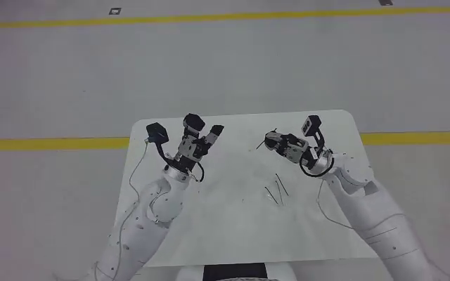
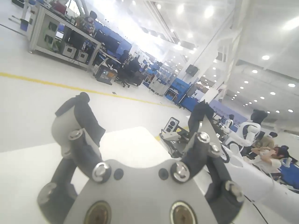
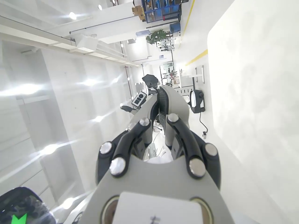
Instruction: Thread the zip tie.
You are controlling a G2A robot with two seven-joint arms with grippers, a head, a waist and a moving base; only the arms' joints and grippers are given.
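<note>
My right gripper (image 1: 269,139) hovers over the right half of the white table (image 1: 239,232), its fingers (image 3: 161,94) pressed together. A thin black zip tie (image 1: 260,146) sticks out from its tip toward the table's middle. My left gripper (image 1: 204,126) is raised over the table's left half, tips pointing to the far edge. Its two dark fingers (image 2: 81,110) stand wide apart with nothing between them. A few loose black zip ties (image 1: 277,188) lie on the table near the right arm, closer to me than its gripper.
The table's far edge (image 1: 246,116) runs just beyond both grippers, with grey floor and a yellow line (image 1: 63,143) past it. A thin cable (image 1: 133,183) hangs beside the left arm. Bare table surface lies between the arms.
</note>
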